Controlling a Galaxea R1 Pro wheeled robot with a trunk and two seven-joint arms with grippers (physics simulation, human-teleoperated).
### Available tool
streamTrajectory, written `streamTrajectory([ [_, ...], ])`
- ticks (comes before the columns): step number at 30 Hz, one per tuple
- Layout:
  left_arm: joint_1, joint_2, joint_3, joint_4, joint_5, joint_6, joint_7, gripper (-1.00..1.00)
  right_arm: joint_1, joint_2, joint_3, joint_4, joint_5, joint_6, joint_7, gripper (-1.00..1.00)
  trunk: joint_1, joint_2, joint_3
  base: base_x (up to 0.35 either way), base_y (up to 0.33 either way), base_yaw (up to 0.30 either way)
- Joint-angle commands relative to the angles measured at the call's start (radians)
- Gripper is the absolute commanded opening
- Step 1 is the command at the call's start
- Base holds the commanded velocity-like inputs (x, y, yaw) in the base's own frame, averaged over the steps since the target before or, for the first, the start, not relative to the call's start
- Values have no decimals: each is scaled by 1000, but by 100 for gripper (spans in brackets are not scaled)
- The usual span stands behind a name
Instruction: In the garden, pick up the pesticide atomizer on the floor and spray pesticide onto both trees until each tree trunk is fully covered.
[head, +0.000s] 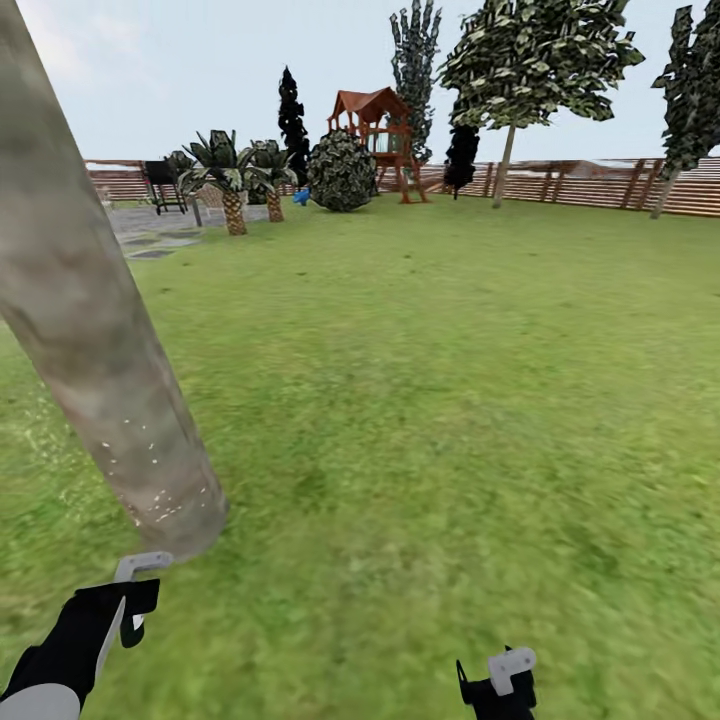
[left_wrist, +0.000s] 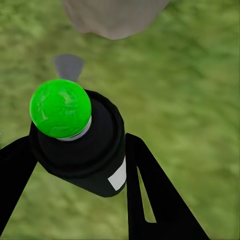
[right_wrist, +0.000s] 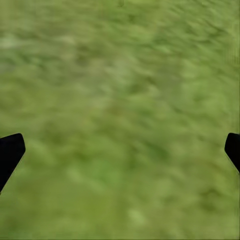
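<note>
Pesticide atomizer (left_wrist: 82, 145) sits between the two black fingers (left_wrist: 150, 190) of my left hand (left_wrist: 75, 165), a stubby black can with a round green cap (left_wrist: 60, 107) and a small white label on its side. In the head view that hand (head: 125, 600) is at the lower left of the frame, just below the foot of the near tree trunk (head: 95, 330), which slants up to the upper left corner. A few white specks of pesticide (head: 150, 470) dot the bark low down; most of the trunk looks bare, so I judge the spraying barely begun here.

I judge the can rigid, light and smooth-sided, so it could slip or twist in a loose grip; the broad black body below the cap is where to clamp, leaving the green top free.

My right hand (head: 497, 690) hangs at the bottom edge, its fingers (right_wrist: 10, 152) spread wide over the lawn (head: 450, 400), holding nothing. The second tree (head: 530, 60) stands far off at the upper right, by the fence (head: 600, 185).
</note>
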Motion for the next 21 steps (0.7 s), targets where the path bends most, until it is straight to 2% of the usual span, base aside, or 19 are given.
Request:
streamTrajectory([
  [1,0,0,0,0,0,0,0,-100,0,0,0,0,0,0,0,100,0,0,0,281,-155,278],
  [16,0,-2,0,0,0,0,0,-100,0,0,0,0,0,0,0,100,0,0,0,280,-167,276],
  [21,0,-2,0,0,0,0,0,-100,0,0,0,0,0,0,0,100,0,0,0,278,-169,55],
])
